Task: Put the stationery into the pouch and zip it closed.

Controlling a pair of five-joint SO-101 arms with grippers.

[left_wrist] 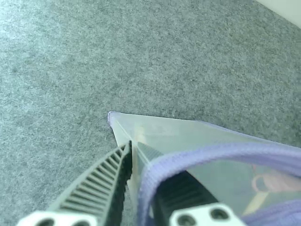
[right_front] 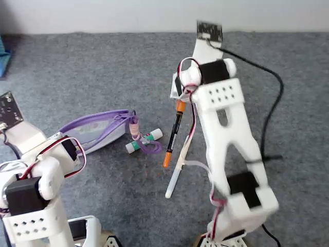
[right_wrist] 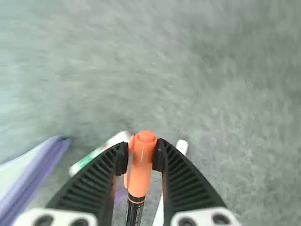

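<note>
While the left gripper [left_wrist: 134, 149] pinches the clear purple-trimmed pouch [left_wrist: 202, 136], the right gripper [right_wrist: 141, 145] clamps the orange-capped black pen [right_front: 174, 135] at its cap.

Bright, even, soft light; shadows weak. High view: right arm [right_front: 226, 128] whites near clipping, wall [right_front: 103, 15] strip at 12 o'clock washed out, grey worktop [right_front: 103, 67] evenly lit. Right wrist view: worktop smeared, right hand [right_wrist: 141, 149] and pen [right_wrist: 140, 162] crisp. Left wrist view: pouch [left_wrist: 188, 136] plastic has a mild sheen, left hand [left_wrist: 133, 149] soft.
</note>
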